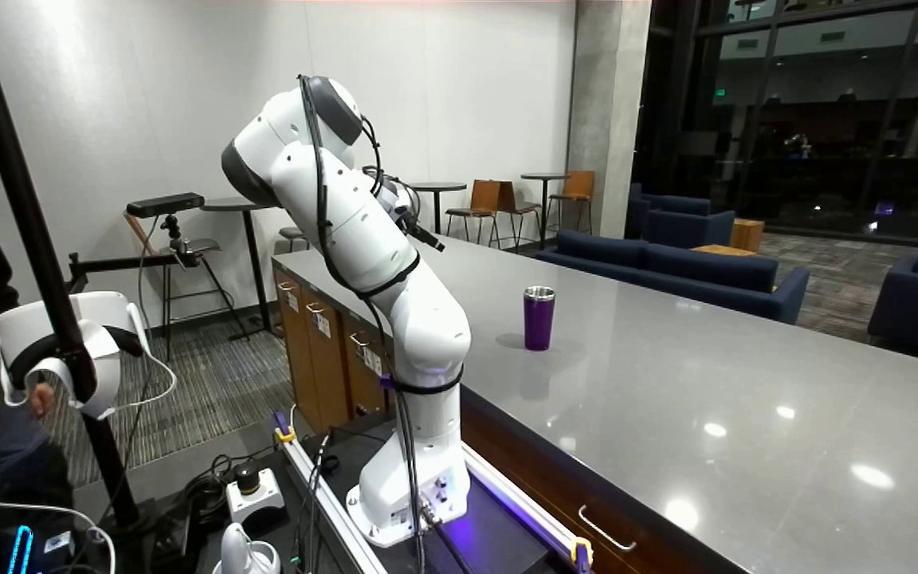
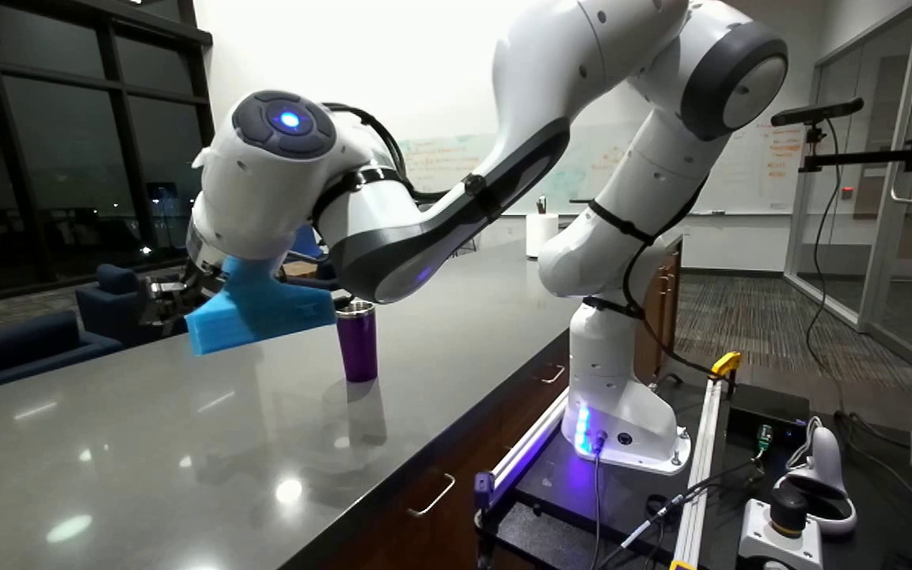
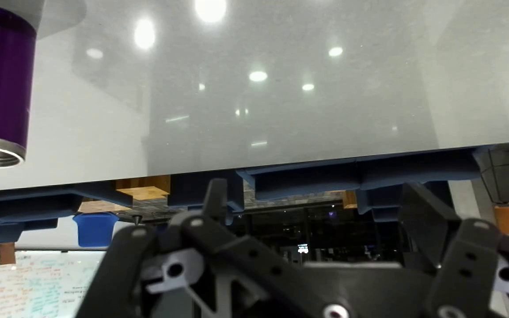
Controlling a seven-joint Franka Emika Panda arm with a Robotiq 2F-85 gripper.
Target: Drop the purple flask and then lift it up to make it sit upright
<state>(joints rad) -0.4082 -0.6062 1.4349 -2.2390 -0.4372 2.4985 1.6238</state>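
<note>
Purple flask (image 1: pixel 538 320) upright; jaws seemingly parted.

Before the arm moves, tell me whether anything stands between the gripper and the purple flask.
Nothing visible stands on the countertop between the open gripper and the upright purple flask. In an exterior view, the blue bracket on the arm shows between them; it may need watching during the approach.

Purple flask (image 1: pixel 539 323) glossy, rim (image 3: pixel 2 146) shiny metal; countertop (image 1: pixel 666 391) smooth, polished; sofa (image 1: pixel 670 271) matt cloth.
</note>
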